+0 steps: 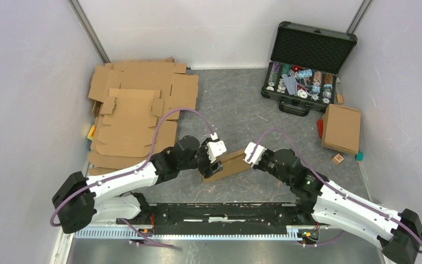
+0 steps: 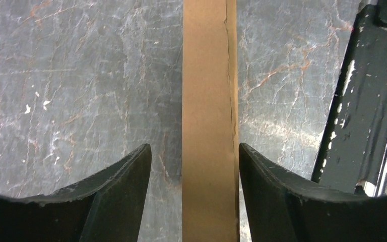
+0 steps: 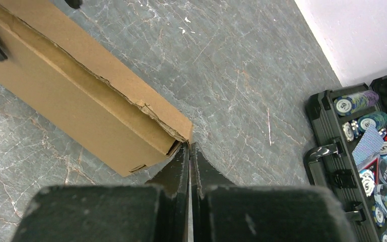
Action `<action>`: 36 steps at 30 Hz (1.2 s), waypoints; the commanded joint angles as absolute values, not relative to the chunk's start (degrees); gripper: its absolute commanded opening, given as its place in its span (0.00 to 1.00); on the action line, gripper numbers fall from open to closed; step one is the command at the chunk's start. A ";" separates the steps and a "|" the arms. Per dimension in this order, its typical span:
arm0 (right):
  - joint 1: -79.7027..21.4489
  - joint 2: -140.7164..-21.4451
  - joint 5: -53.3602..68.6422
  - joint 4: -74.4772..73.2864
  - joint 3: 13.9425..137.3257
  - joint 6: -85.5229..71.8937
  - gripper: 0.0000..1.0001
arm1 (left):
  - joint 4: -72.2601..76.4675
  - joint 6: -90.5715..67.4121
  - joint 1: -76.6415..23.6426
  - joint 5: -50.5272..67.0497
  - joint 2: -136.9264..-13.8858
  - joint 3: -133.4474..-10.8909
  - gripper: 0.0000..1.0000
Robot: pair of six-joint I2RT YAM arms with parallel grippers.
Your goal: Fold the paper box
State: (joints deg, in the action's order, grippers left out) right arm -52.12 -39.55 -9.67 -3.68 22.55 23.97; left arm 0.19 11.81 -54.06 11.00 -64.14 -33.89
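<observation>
The paper box (image 1: pixel 232 163) is a brown cardboard carton lying on the grey floor between the two arms. My left gripper (image 1: pixel 211 165) stands open astride its left end. In the left wrist view the box (image 2: pixel 209 126) runs as a narrow band between the fingers; the left finger (image 2: pixel 126 186) stands clear of it, and the right finger (image 2: pixel 262 186) is nearly against it. My right gripper (image 1: pixel 249 158) is shut on the edge of the box's flap. In the right wrist view the gripper's (image 3: pixel 189 146) tips rest at the near corner of the box (image 3: pixel 80 96), whose top seam looks ragged.
A stack of flat cardboard blanks (image 1: pixel 137 110) lies at the back left. An open black case of poker chips (image 1: pixel 305 66) stands at the back right, with a folded carton (image 1: pixel 342 127) and a small wooden block (image 1: pixel 338 159) near it. The black base rail (image 1: pixel 225 212) runs along the near edge.
</observation>
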 commanded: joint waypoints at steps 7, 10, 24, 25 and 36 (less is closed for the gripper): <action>-52.36 -37.83 -7.71 1.15 20.94 22.61 0.00 | 6.63 6.32 -53.96 19.14 -73.03 -44.20 0.74; -52.38 -37.55 -7.65 1.49 20.66 22.34 0.00 | 9.04 2.99 -53.96 19.51 -75.56 -45.89 0.75; -52.38 -36.39 -7.38 1.31 20.33 21.41 0.00 | 5.88 5.46 -57.07 11.43 -78.88 -49.08 0.62; -52.38 -36.31 -7.39 1.47 20.31 21.15 0.00 | 5.51 5.53 -57.33 11.25 -78.98 -49.28 0.61; -52.38 -37.38 -6.96 0.63 21.97 16.37 0.00 | 2.02 8.20 -61.38 5.03 -82.19 -50.59 0.45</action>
State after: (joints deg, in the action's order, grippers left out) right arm -52.12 -37.32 -7.46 -0.99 20.32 19.03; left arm 3.07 5.56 -60.45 7.68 -80.82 -48.05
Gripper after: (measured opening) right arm 0.007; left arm 0.473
